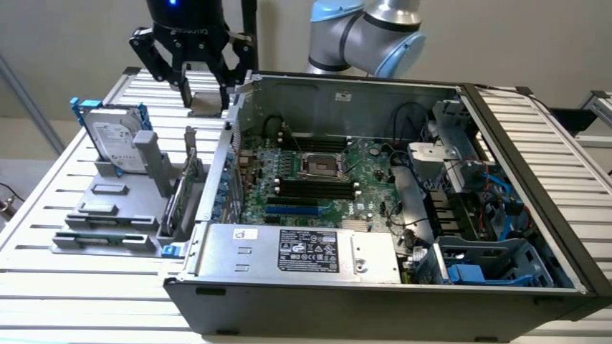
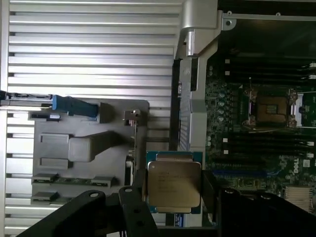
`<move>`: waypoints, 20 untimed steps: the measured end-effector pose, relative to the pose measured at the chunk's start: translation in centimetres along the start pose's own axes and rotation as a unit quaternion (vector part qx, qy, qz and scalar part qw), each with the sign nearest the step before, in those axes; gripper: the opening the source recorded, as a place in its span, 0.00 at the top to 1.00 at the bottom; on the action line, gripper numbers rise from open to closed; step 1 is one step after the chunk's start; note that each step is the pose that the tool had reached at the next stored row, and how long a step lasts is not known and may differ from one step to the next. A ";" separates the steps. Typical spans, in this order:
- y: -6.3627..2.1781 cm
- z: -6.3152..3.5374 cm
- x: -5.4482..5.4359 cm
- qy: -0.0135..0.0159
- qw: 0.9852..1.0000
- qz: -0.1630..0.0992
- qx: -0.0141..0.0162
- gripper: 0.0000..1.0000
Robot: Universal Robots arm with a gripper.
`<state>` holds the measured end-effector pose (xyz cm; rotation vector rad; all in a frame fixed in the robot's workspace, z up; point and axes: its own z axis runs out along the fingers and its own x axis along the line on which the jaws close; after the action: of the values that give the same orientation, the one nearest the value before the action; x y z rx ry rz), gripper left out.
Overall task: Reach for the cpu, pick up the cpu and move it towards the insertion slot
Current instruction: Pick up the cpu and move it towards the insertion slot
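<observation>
The cpu is a small square chip with a silvery top and a pale green rim. My gripper is shut on it, one dark finger on each side. In the exterior view the gripper hangs above the slatted table, past the open computer case's back corner on the exterior view's left, with the cpu between its fingertips. The insertion slot is a square socket with a shiny frame and dark centre on the green motherboard inside the case, apart from the gripper. In the wrist view the insertion slot lies beyond the case wall.
A grey fixture on the table holds an upright silver hard drive with blue rails. Inside the open case are long black memory slots, a metal power supply box, cables and blue plastic parts.
</observation>
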<state>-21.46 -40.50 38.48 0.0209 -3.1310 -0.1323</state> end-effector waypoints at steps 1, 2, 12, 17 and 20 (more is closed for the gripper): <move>0.00 0.00 -0.4 0.000 1.000 0.000 0.000 0.45; -0.01 -0.01 -0.9 0.000 1.000 0.000 0.000 0.45; -0.02 -0.02 -5.4 0.000 1.000 0.000 0.000 0.45; 0.03 0.07 -7.7 0.000 1.000 0.000 0.000 0.45; 0.17 0.25 -9.1 0.000 1.000 0.000 0.000 0.45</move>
<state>-12.36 -40.19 38.17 0.0208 -3.1311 -0.1325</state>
